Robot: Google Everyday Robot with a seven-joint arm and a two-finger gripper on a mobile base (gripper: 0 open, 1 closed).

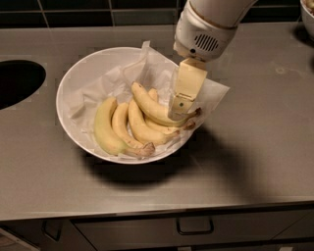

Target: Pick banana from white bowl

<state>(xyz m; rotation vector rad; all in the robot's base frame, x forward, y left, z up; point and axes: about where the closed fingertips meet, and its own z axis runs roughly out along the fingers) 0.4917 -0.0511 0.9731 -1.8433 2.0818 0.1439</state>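
Observation:
The white bowl (66, 98), lined with crumpled white paper, stands on the grey counter left of centre. Several bananas lie in it. The long, slender, pale-yellow banana (149, 105) lies on top of the others, with its dark stem pointing right towards the bowl's right rim. My gripper (179, 110), cream-coloured under a white wrist housing, hovers above the right side of the bowl. It is still above this banana's stem end and hides part of it. A fatter greenish-yellow banana (103, 130) lies at the left of the bunch.
A dark round sink hole (17, 81) is cut into the counter at the far left. The edge of another bowl (308, 12) shows at the top right corner. The counter's front edge runs above a drawer handle (195, 226).

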